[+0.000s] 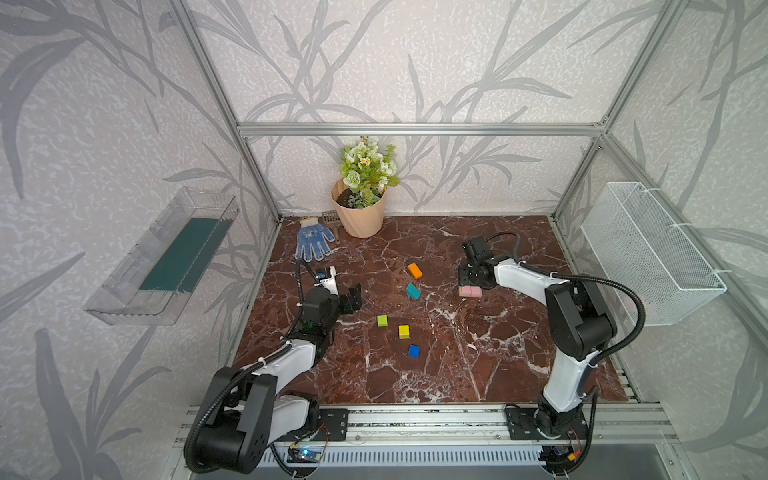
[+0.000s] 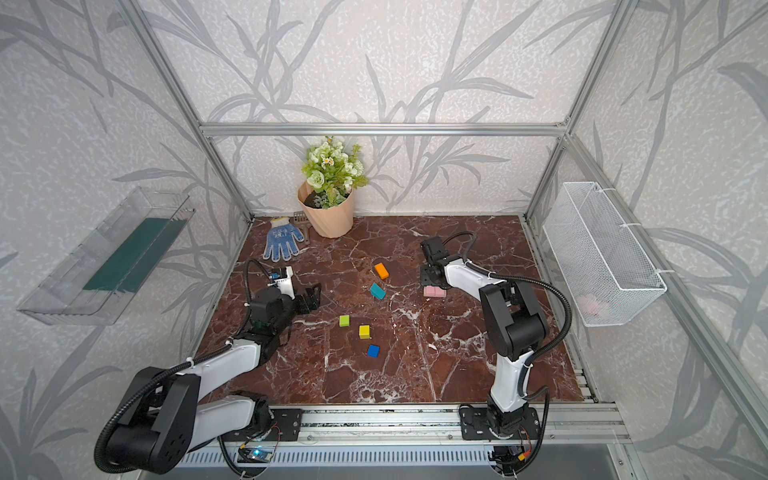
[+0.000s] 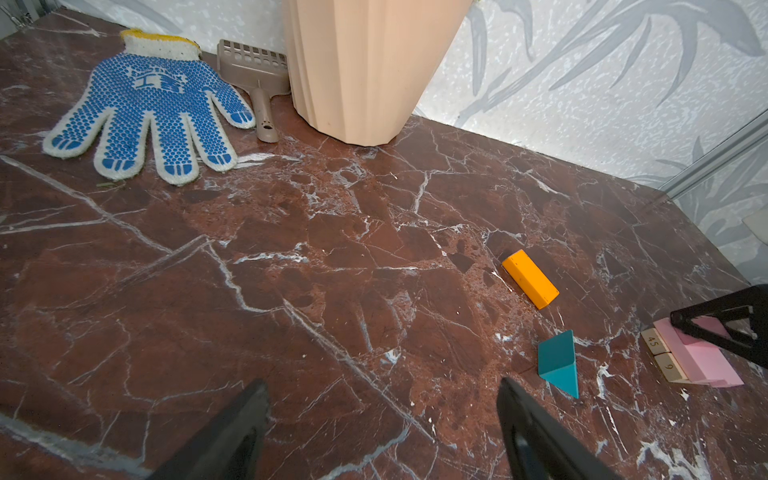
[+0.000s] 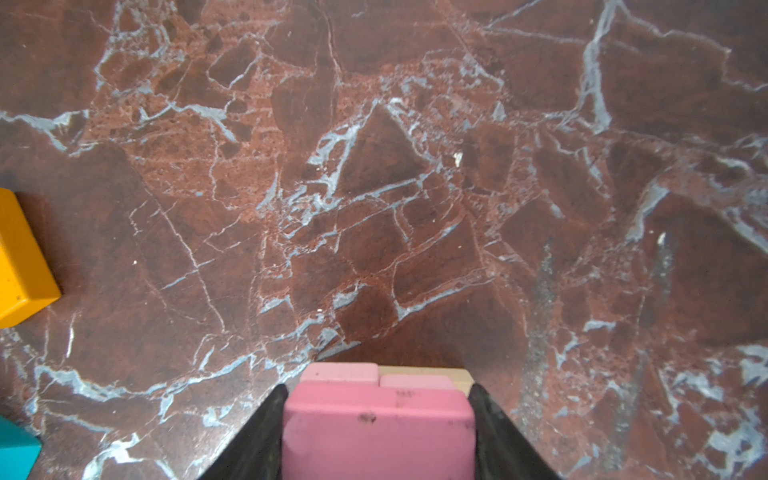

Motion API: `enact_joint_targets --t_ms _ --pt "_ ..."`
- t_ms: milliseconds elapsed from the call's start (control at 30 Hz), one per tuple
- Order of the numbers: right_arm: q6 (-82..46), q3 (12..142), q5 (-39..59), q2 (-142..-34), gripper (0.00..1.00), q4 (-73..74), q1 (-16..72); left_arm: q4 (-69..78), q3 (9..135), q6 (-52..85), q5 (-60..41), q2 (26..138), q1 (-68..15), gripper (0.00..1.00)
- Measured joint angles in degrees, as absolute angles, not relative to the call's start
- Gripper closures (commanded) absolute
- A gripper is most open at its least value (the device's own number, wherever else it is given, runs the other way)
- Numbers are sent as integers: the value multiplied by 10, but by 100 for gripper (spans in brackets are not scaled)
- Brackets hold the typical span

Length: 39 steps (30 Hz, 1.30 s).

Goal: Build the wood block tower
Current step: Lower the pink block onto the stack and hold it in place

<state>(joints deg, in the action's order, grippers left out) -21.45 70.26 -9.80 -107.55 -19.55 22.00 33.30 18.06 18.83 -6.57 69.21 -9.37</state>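
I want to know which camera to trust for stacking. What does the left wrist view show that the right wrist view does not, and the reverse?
Only the left wrist view: the blue glove, the scoop, the peach pot, the numbers on the plain-wood blocks, the open left gripper. Only the right wrist view: the right gripper closed on the top pink block, touching both its sides. Both: the orange block, the teal block, the pink blocks, the marble table.

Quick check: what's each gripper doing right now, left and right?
Left gripper: open, holding nothing.
Right gripper: closed on the pink block.
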Motion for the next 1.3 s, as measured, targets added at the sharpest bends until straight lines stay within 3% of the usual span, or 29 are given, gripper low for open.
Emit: enact_joint_targets --t_ms 633,1300 --pt "-216 691 -99 -1066 25 -195 220 333 184 189 -66 693 -94 13" --pt "-216 684 -98 -1052 27 -194 220 332 186 189 -66 696 -94 13"
